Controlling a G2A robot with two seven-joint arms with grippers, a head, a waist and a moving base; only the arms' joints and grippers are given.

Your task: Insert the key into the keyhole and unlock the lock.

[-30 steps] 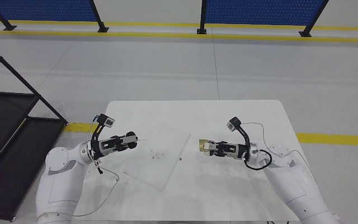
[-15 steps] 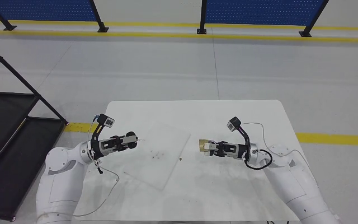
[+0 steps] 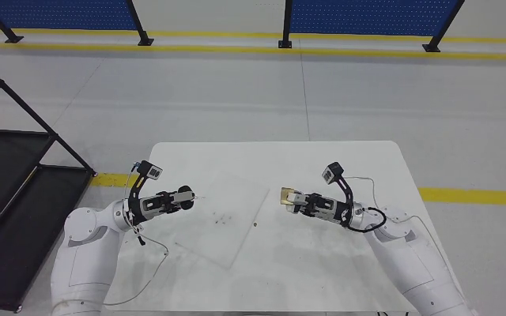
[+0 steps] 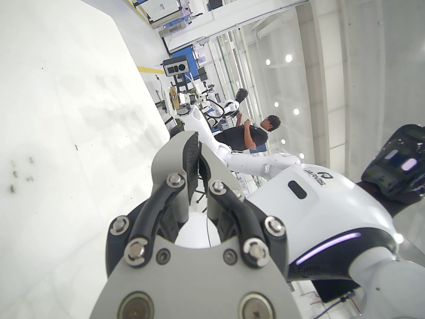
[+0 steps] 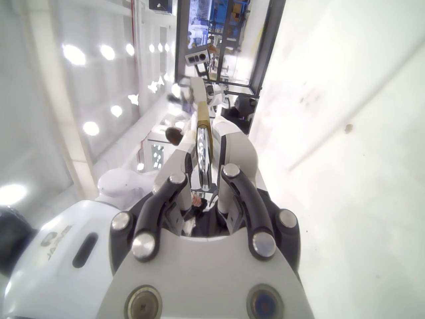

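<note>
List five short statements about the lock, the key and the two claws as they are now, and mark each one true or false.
1. The right claw grips the brass padlock. True.
2. The padlock lies flat on the table. False: it is held above the table in the right claw.
3. The left claw is wide open. False: it is shut on the thin key.
4. A pale flat sheet lies on the table between the two claws. True.
5. The key sits in the keyhole. False: key and padlock are well apart, each in its own claw.
</note>
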